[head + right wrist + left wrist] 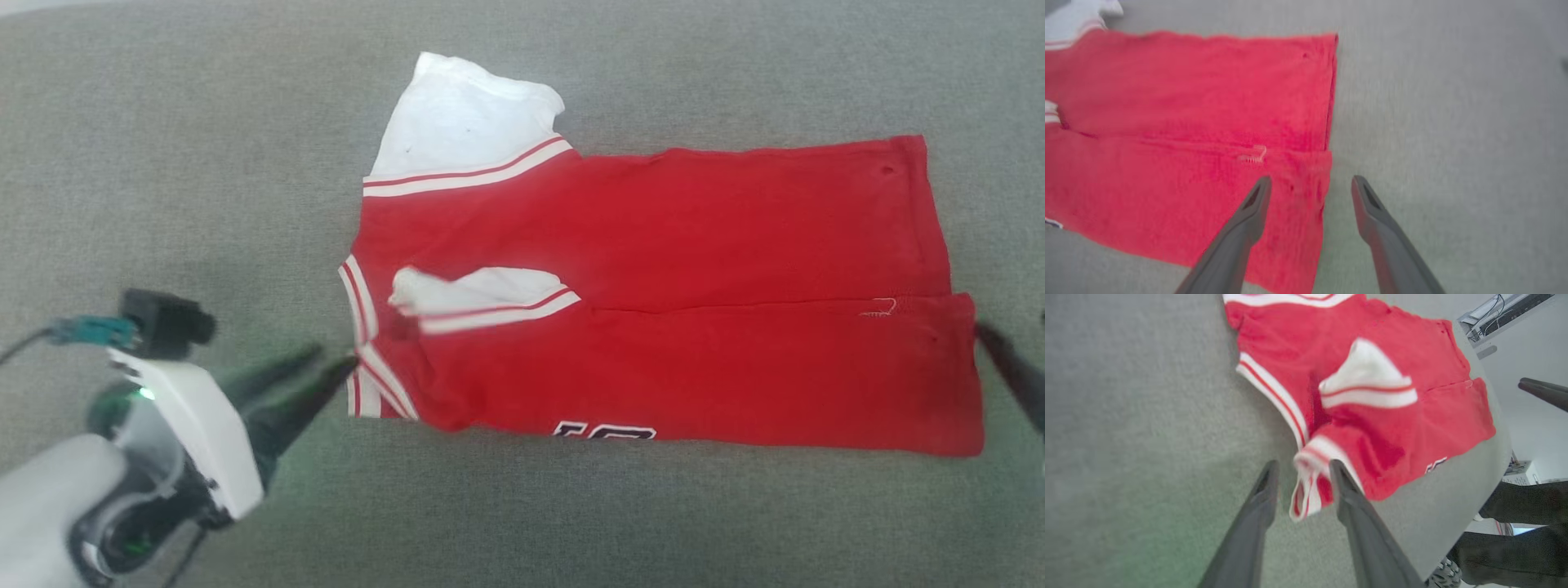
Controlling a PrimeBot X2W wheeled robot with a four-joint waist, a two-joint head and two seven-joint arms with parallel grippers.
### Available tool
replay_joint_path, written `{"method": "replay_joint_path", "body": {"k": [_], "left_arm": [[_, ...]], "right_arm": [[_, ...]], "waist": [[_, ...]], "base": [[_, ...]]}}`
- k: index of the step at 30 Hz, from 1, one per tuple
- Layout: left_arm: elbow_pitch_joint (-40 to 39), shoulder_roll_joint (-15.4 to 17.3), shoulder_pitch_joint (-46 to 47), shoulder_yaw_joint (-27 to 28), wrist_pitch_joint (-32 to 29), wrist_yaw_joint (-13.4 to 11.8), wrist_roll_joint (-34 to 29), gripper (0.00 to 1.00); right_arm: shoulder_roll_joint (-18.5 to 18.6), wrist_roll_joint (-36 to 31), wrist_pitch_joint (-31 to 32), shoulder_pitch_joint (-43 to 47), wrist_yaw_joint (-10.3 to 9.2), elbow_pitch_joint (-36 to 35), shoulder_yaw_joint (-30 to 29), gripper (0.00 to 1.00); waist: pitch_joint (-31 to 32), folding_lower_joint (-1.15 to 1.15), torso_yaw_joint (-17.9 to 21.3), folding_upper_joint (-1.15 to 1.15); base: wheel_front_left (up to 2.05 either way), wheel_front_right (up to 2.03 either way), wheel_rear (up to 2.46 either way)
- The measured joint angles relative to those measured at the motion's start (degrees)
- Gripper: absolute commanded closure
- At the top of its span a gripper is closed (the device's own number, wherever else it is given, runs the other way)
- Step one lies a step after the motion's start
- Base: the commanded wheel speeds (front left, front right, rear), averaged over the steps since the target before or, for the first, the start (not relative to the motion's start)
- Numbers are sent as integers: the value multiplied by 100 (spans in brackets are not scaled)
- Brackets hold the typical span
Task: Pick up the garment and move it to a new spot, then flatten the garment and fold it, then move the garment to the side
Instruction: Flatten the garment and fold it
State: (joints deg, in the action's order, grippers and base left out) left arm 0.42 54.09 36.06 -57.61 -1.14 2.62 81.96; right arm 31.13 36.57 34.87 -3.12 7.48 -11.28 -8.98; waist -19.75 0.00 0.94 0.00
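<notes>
a grey bench (pixel 163 122) carries the garment (pixel 694 245), a red jersey lying flat in the middle, folded lengthwise, with its hem toward the robot's right and its shoulders toward the left. white inner fabric (pixel 465 114) sticks out at the far left corner. the left tool (pixel 1303 465) sits at the garment's left end, its jaws parted with a white-and-red striped strap (pixel 1306 498) loose between them, not pinched. the right tool (pixel 1311 179) stands wide open at the hem, holding nothing, one finger above the red cloth and the other above bare bench. a person's legs (pixel 1515 539) show past the bench edge. black lettering (pixel 604 430) peeks out along the near fold.
</notes>
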Motion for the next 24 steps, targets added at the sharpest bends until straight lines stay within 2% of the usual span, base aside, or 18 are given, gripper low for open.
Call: {"method": "replay_joint_path", "body": {"k": [6, 11, 17, 24], "left_arm": [[252, 77, 465, 483, 556, -303, -311, 0], [935, -235, 1352, 639, 545, -467, -778, 0], [2171, -805, 2589, 603, -7, -297, -1101, 0], [3621, -1140, 3635, 255, -1458, 94, -1182, 0]], "right_arm": [[-310, -422, -1575, -481, -1, 41, 103, 0], [-800, -677, -2750, -931, 0, 229, 297, 0], [-1187, -797, -3451, -1268, 0, 470, 514, 0], [-1371, -775, -3808, -1362, 0, 733, 643, 0]], "waist": [[-56, 0, 145, 0], [-178, 0, 406, 0], [-392, 0, 863, 0], [-684, 0, 1429, 0]], "base": [[0, 0, 0], [0, 0, 0], [0, 0, 0], [0, 0, 0]]}}
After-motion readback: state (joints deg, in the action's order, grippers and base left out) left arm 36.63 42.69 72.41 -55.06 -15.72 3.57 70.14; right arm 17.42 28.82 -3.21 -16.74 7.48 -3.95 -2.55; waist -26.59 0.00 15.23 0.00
